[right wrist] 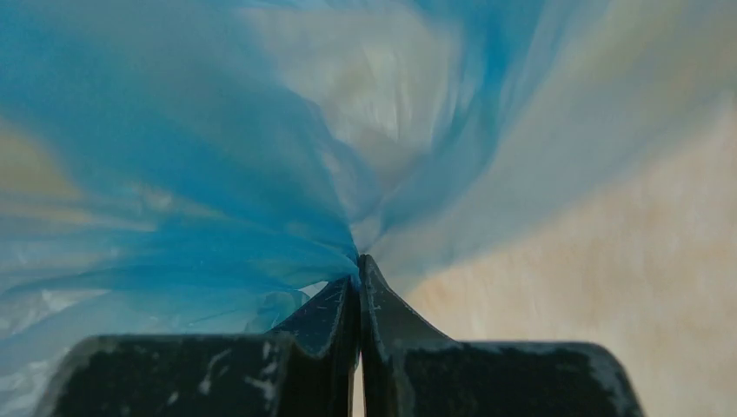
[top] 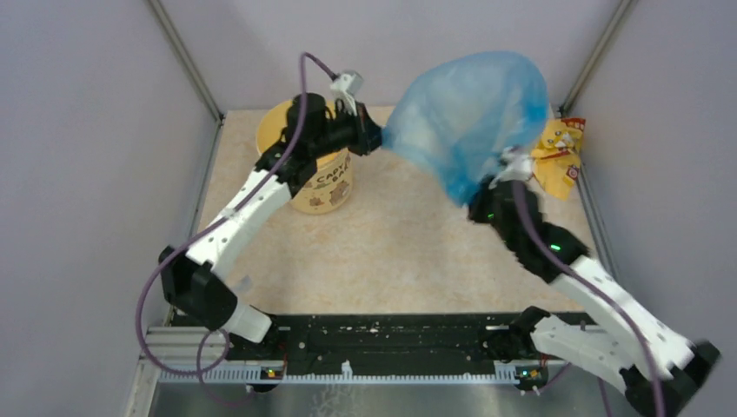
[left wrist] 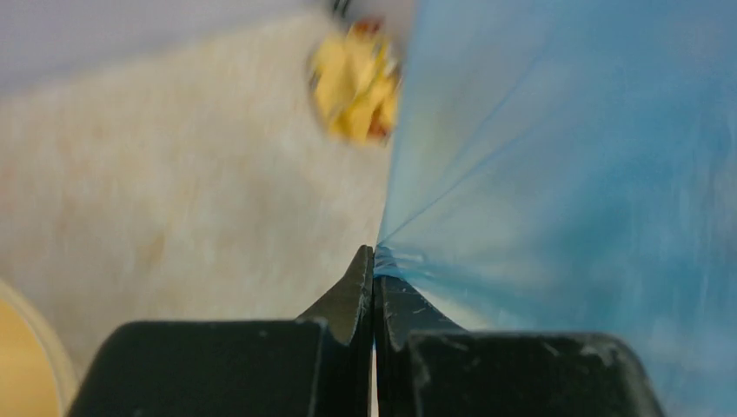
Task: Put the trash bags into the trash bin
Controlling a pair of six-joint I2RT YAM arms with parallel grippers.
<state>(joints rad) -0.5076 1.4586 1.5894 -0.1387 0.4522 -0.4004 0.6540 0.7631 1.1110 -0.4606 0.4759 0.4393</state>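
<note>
Blue trash bag hangs airborne and puffed out between left gripper and right gripper, both clamped tight on its film; pale yellow CAPYBARA trash bin just behind left gripper, bag wholly outside it, so putting it in is not yet done

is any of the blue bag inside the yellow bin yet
No, the trash bag is held in the air right of the trash bin, wholly outside it.

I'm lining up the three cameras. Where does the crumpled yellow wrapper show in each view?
Top external: the wrapper at the far right, beside the blue bag.
Left wrist: the wrapper at top centre, blurred, left of the bag.
Right wrist: not in view.
Shared landmark: the blue bag.
</note>
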